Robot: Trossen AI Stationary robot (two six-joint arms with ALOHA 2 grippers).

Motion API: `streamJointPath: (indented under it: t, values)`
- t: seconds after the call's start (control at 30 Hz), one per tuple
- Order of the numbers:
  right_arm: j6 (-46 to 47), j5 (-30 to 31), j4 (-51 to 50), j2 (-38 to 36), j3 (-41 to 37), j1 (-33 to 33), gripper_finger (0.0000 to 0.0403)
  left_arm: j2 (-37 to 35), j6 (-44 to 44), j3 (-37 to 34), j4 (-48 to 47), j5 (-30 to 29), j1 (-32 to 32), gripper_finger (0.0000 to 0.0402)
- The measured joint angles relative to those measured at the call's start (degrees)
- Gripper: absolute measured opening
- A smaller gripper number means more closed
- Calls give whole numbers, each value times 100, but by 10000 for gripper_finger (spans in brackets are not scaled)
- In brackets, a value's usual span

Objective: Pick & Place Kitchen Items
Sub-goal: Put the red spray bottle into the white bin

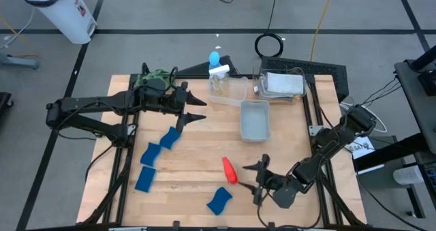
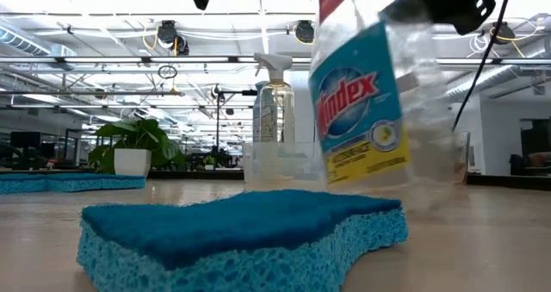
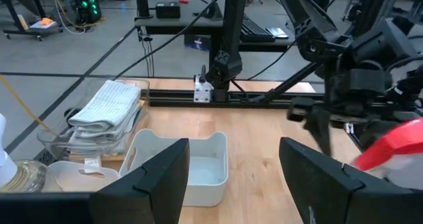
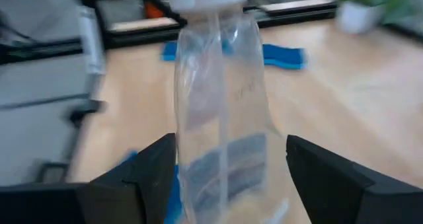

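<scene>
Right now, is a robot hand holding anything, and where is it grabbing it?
The right gripper straddles the clear bottle's body; whether it grips cannot be told. The left gripper holds nothing.
</scene>
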Motion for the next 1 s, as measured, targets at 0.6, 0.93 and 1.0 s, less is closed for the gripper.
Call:
streamJointPath:
  t: [0.6,0.93,1.0]
  values:
    - [-317,637,-479,-2,-2,-311,242,267,-4,7,42,2,0,239]
    - [-761,217,-372,-118,-7,-302,120,846,-252,7,43,2,0,239]
    - [-783,222,-374,-225,-7,-302,96,911,-248,7,30,4,0,239]
